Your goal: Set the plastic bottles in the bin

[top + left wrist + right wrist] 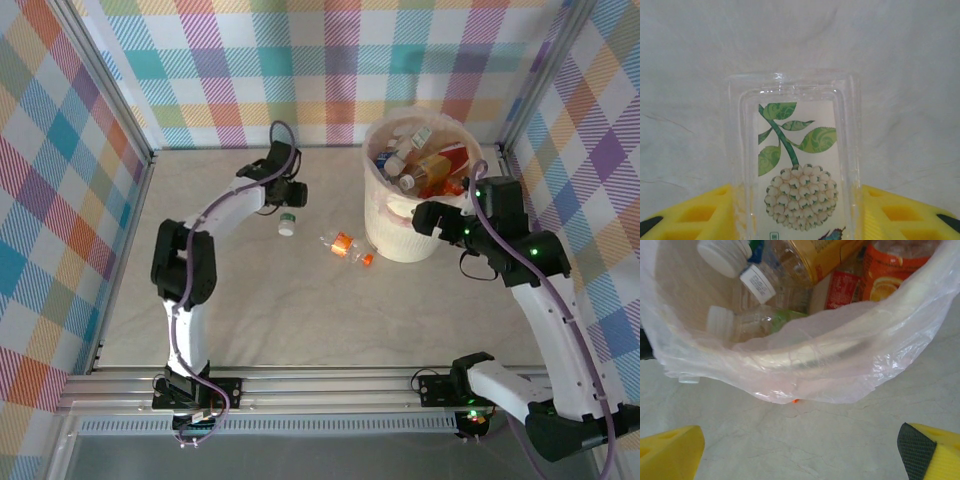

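Pincer on my left (286, 205) grips a clear leaf-labelled plastic bottle (797, 165) at 11 o'clock, right pincer (800, 450) gapes beside the part-filled round cream bin (400, 245); with an orange-labelled bottle (343, 243) loose at its 8 o'clock, I count two left.

— What do the arms look like?
— The left arm (222, 207) and right arm (555, 320) have white links and black joints. A purple-grey cable (183, 285) runs along each.
— Any lights?
— Small green lights (535, 238) on the right arm's joints.
— And the fingers?
— The fingers (695, 217) are yellow, moulded with square hollows. One right finger has a black pad (913, 447).
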{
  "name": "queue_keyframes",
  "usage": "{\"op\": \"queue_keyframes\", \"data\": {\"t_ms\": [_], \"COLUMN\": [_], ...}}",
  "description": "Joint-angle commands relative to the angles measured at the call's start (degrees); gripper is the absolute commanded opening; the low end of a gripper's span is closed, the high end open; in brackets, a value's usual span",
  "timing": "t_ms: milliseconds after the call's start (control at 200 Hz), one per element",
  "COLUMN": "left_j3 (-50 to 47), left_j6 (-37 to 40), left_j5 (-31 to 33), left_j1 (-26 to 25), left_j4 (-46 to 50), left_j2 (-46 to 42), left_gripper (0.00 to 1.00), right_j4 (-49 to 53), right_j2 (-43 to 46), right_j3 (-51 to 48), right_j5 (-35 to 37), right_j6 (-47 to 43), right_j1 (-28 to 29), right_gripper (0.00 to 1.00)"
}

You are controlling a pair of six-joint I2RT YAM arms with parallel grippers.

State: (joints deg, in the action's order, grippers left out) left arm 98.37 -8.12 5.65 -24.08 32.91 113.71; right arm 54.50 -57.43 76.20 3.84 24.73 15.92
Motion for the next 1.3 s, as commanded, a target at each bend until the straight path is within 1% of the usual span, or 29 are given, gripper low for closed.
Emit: {"op": "queue_keyframes", "data": {"t_ms": [0, 170, 350, 430, 560, 655, 865, 985, 1180, 1300], "left_j3": [0.3, 4.3, 15.1, 21.8, 33.3, 41.6, 56.4, 58.2, 58.2, 58.2], "left_j6": [0.0, 0.0, 0.0, -0.9, -3.6, -3.8, -2.1, 0.1, 9.1, 14.9], "left_j5": [-0.5, -4.2, -9.6, -11.7, -16.9, -20.2, -25.1, -27.3, -27.5, -27.8], "left_j1": [0.1, -1.2, -3.7, -4.8, -6.3, -8.0, -10.7, -12.0, -15.7, -18.1], "left_j4": [-0.9, -1.4, -0.4, 0.8, 2.2, 2.5, -2.2, -6.7, -11.3, -10.8], "left_j2": [-8.4, -14.0, -14.2, -12.1, -6.5, -2.0, 8.7, 11.4, 12.4, 13.1], "left_gripper": [0.35, 0.35, 0.35, 0.35, 0.35, 0.35, 0.35, 0.35, 0.35, 0.35], "right_j4": [-1.2, -3.4, -3.7, -3.8, -4.0, -4.5, -4.9, -4.8, -5.5, -5.7], "right_j2": [2.6, 5.3, 6.3, 6.5, 6.8, 7.3, 7.5, 7.3, 7.7, 8.1], "right_j3": [2.2, 1.5, 1.8, 1.6, 0.8, -0.1, -1.0, -1.7, -3.2, -3.8], "right_j5": [-0.1, 2.7, 3.8, 3.8, 4.1, 4.5, 6.9, 8.0, 9.3, 10.8], "right_j6": [-1.1, -0.4, -0.3, -0.2, -0.1, -0.1, -1.7, -1.9, -1.9, -0.8], "right_j1": [-0.2, -0.2, -0.2, -0.2, -0.2, -0.2, -0.2, -0.1, -0.2, -0.2], "right_gripper": [1.0, 1.0, 1.0, 1.0, 1.0, 1.0, 1.0, 1.0, 1.0, 1.0]}}
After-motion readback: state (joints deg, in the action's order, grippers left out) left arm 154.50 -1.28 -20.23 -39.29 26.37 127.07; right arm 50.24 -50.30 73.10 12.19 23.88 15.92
